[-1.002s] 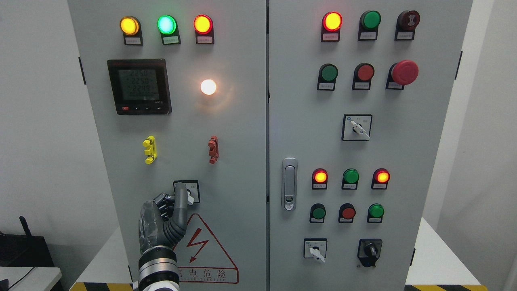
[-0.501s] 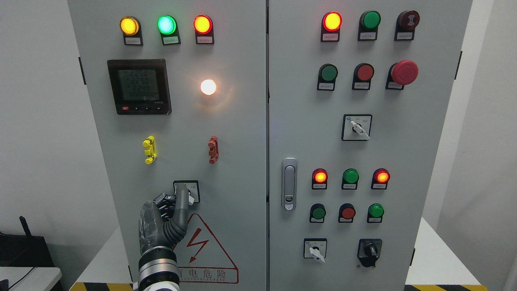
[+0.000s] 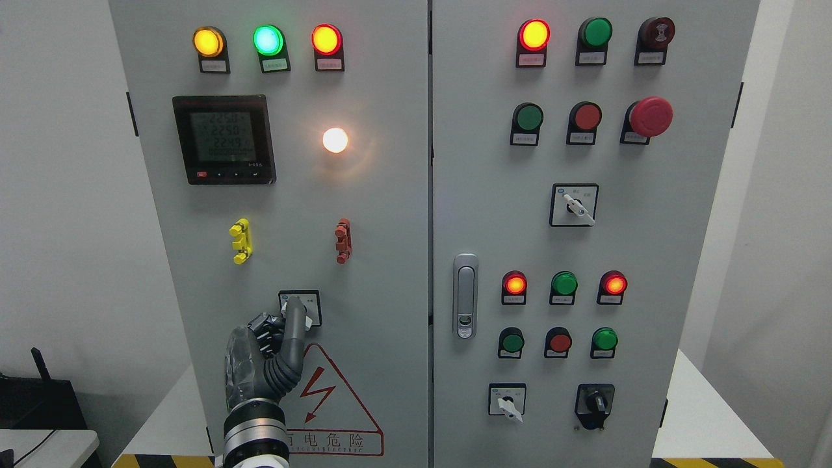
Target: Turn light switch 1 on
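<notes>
I have my left hand (image 3: 270, 348) below the white lamp (image 3: 335, 140), one finger extended onto the rotary switch (image 3: 301, 307), others curled, gripping nothing. Lamp glows; next I'd judge further pushing at the knob to turn it.

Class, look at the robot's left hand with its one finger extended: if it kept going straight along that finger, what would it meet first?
The left hand points up at the rotary switch; its extended fingertip already overlaps the knob, so that comes first, though contact is uncertain from this view.

Grey cabinet (image 3: 390, 221), coloured lamps.
Yellow (image 3: 208, 41), green (image 3: 268, 39), red (image 3: 326, 39) lamps at eleven o'clock; red-bordered warning triangle (image 3: 328, 406) at six.
</notes>
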Motion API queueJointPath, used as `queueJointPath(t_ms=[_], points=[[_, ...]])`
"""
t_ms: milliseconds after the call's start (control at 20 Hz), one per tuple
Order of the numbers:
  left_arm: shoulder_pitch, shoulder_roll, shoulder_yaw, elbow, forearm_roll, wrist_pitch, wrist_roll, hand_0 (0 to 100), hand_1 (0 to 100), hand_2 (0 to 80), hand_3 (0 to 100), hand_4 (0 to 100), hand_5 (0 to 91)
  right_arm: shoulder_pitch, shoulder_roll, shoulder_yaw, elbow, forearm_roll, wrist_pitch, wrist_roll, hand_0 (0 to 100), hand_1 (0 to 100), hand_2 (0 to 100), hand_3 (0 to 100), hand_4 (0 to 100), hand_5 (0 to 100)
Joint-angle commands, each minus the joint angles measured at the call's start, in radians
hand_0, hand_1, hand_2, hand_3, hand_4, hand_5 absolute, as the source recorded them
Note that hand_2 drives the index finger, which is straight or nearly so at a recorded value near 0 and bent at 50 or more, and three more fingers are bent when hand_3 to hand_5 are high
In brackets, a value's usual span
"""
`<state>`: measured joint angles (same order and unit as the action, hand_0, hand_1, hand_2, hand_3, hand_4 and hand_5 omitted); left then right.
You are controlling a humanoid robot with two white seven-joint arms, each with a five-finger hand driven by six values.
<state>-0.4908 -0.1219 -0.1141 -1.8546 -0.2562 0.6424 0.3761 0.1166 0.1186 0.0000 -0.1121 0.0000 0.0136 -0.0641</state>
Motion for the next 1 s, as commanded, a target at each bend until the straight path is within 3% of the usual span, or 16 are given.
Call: queueJointPath(t_ms=[0, 301, 651, 952], points=[[0.002, -0.001, 0.001, 0.000, 0.000, 0.005, 0.000, 38, 29, 67.9, 98, 96, 85.8, 0.000, -0.001, 0.017, 0.000, -0.025, 0.000, 0.000, 12, 39, 0, 0, 0, 0], [0.002, -0.002, -0.003, -0.003, -0.002, 0.005, 0.000, 35, 29, 67.9, 98, 96, 85.8, 0.000, -0.001, 0.017, 0.000, -0.025, 0.000, 0.000, 12, 39, 0, 0, 0, 0], [0.005, -0.002, -0.003, -0.018, -0.003, 0.005, 0.000, 17, 33, 67.7, 98, 96, 85.7, 0.000, 0.001, 0.017, 0.000, -0.025, 0.000, 0.000, 12, 39, 0, 0, 0, 0], [0.070, -0.001, -0.004, -0.049, -0.003, -0.006, -0.003, 13, 33, 67.5, 98, 96, 85.6, 0.000, -0.001, 0.017, 0.000, -0.025, 0.000, 0.000, 12, 39, 0, 0, 0, 0]])
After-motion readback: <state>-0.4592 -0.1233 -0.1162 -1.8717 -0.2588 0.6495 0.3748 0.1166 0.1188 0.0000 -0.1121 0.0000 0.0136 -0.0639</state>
